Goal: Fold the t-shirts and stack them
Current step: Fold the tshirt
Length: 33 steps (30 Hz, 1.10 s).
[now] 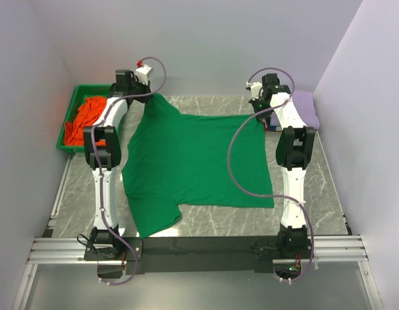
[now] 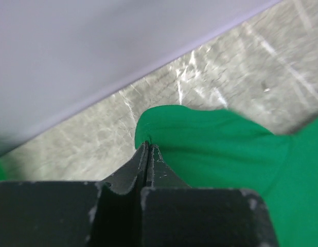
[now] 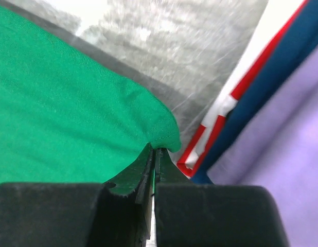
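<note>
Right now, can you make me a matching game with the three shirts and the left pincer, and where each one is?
Things:
1. green shirt
2. orange shirt
3. purple shirt
4. left pincer

Places or states:
A. bunched up in the tray
B. folded at the far right
C. spread over the table
D. shut on a corner of cloth

Pairs: 1-C, 2-A, 3-B, 4-D
</note>
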{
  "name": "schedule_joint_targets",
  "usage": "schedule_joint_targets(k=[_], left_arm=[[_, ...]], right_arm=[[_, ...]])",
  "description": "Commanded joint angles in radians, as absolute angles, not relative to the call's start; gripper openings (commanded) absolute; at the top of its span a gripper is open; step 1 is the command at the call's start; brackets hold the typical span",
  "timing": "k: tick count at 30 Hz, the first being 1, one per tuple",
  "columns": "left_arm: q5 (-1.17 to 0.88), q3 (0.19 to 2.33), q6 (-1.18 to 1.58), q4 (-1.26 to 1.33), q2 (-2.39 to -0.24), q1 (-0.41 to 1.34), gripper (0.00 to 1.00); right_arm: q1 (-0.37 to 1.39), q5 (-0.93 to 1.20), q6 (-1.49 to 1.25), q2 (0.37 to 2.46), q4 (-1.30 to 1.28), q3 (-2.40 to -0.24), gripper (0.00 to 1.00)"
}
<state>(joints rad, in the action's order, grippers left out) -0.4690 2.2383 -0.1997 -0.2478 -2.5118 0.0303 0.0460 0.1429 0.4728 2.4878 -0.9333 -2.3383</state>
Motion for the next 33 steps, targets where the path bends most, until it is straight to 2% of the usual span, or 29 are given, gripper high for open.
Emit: schedule_joint_targets(k=[1, 26, 33], left_arm=[[-0.517, 2.195, -0.238, -0.199, -2.360, 0.025, 0.00], [-0.643, 1.487, -0.423, -0.267, -1.796, -0.044, 0.00], [-0.663, 1.286, -0.506, -0.368, -1.631, -0.046, 0.00]], right_arm=[[0.051, 0.156, 0.475, 2.393, -0.891, -2.345, 0.00], [0.046, 0.327, 0.609, 2.112, -0.954, -1.965, 0.00], [0.041, 0.290, 0.655, 2.062, -0.905, -1.824, 0.00]])
